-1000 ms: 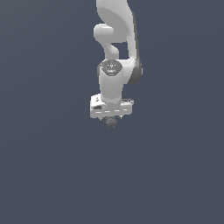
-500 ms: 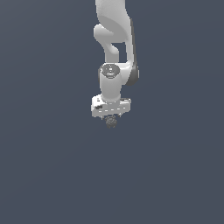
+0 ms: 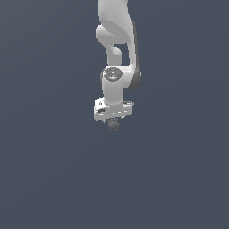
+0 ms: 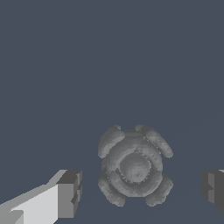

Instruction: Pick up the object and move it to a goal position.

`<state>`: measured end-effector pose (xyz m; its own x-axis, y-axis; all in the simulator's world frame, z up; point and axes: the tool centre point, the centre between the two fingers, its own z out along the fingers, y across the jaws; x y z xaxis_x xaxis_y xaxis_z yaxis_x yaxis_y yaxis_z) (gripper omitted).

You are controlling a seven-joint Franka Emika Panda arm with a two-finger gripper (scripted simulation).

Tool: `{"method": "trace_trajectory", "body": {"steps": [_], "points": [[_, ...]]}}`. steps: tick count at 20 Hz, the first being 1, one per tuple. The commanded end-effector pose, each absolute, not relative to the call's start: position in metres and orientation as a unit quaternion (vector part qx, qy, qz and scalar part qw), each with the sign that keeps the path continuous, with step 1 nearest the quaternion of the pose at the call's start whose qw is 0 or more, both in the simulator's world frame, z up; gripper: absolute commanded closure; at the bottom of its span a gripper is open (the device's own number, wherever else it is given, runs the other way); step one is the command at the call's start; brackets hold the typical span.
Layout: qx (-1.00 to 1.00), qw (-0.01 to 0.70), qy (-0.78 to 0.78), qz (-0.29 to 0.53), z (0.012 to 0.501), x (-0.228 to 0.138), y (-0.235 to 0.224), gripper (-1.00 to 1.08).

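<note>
I count one thing to handle: a single small dark grey, roundish, ridged lump (image 3: 113, 125), and one white jointed arm (image 3: 117, 49) over a plain slate-blue counter (image 3: 49, 170). In the exterior view the arm comes down from the top edge, bends at a rounded joint, and points its wrist straight down, with the white pincer (image 3: 113, 122) block square across the bottom. The lump sits directly under that block, much narrower than it. From the wrist camera I see the lump (image 4: 134, 166) between the two grey fingertips (image 4: 70, 194), with clear gaps on both sides (neither pad touches it). So I read the pincer (image 4: 142, 190) as spread wide and gripping nothing. Whether the lump rests on the counter I cannot tell.
</note>
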<state>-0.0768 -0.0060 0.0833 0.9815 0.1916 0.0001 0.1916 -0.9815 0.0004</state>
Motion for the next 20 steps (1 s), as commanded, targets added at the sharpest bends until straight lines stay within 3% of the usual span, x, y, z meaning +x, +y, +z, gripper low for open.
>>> {"method": "trace_trajectory", "body": {"steps": [1,12,13,20], "points": [[0.995,0.000,0.097,0.000,0.074,-0.078,-0.006,-0.92],[0.995,0.000,0.097,0.000,0.040,-0.078,-0.006,-0.92],[0.995,0.000,0.097,0.000,0.040,-0.078,-0.006,1.08],[0.995,0.000,0.097,0.000,0.040,-0.078,-0.006,1.08]]}}
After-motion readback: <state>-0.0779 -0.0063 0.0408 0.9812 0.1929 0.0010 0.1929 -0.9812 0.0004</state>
